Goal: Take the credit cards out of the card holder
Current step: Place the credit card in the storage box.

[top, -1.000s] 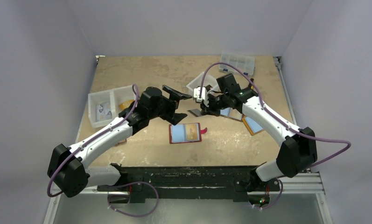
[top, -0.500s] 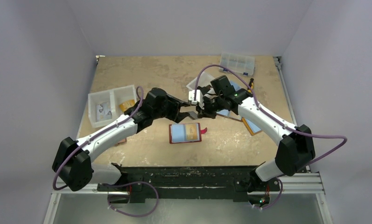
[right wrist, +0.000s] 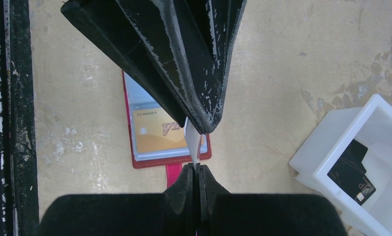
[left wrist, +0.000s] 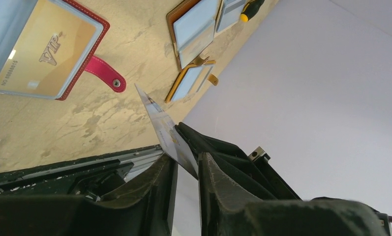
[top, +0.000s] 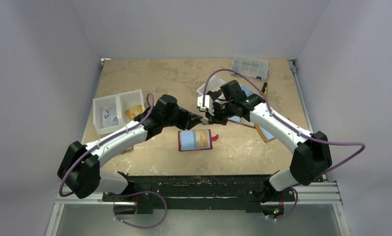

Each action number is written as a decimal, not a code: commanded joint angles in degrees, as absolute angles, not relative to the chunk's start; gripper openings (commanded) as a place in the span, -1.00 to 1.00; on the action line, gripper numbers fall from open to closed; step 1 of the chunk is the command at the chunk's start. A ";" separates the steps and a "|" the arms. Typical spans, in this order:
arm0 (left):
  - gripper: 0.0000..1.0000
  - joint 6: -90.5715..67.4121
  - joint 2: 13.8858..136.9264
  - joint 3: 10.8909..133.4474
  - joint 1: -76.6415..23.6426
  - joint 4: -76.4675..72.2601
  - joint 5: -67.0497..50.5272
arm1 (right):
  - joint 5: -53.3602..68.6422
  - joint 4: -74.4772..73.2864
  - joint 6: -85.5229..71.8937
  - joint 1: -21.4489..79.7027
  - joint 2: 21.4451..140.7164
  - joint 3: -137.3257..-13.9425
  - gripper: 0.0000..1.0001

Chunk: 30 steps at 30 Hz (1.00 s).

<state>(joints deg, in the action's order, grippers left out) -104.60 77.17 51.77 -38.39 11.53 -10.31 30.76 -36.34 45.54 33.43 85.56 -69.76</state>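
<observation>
A pale card [left wrist: 160,129] hung edge-on in the air, its long axis running from claw to claw, with the left gripper [left wrist: 186,160] and the right gripper [right wrist: 197,169] each pinched narrow onto an opposite end. Below it the card holder [top: 196,140] lay open on the table between both arms, a gold card [left wrist: 46,54] in its sleeve. Orange-tan holders [left wrist: 196,29] and a white bin [right wrist: 321,147] sat well apart, blocking nothing.

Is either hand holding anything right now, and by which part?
A thin pale plastic card, pinched at opposite edges: right hand on one, left hand on the other.
</observation>
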 commanded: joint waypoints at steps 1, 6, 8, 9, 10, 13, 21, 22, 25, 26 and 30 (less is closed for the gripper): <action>-0.73 -104.74 77.82 50.97 -38.63 9.23 -12.28 | 30.23 -34.80 44.93 34.16 85.61 -71.74 -1.00; -1.00 -103.61 77.43 49.07 -38.59 6.17 -12.73 | 32.12 -37.76 45.53 34.25 86.18 -73.11 -0.79; -1.00 -100.86 76.69 48.77 -38.52 6.55 -11.19 | 34.32 -39.75 46.21 34.27 86.55 -74.13 -0.44; -1.00 -99.38 76.12 48.67 -38.50 7.46 -10.10 | 35.23 -40.90 46.46 34.28 86.62 -74.46 -0.18; -1.00 -97.47 75.45 48.58 -38.45 8.40 -8.97 | 36.11 -41.84 46.75 34.28 86.84 -74.71 0.06; -1.00 -91.65 73.42 48.05 -37.96 11.44 -6.05 | 40.63 -44.26 46.81 33.75 87.32 -75.78 0.46; -1.00 -62.55 59.67 45.79 -36.26 15.61 5.90 | 50.24 -45.74 46.14 27.36 85.72 -75.10 0.65; -1.00 -58.30 56.08 45.03 -36.04 15.52 8.38 | 50.53 -45.48 46.00 27.01 85.63 -74.53 0.66; -1.00 -50.13 42.84 42.43 -35.63 16.17 20.38 | 51.36 -44.16 45.42 26.46 85.63 -72.45 0.66; -1.00 -49.24 39.12 41.32 -35.46 16.67 26.76 | 51.69 -43.74 45.12 26.41 85.66 -71.83 0.67; -1.00 -48.81 26.96 39.18 -35.15 20.33 41.56 | 52.20 -42.73 44.74 26.28 86.54 -70.73 0.67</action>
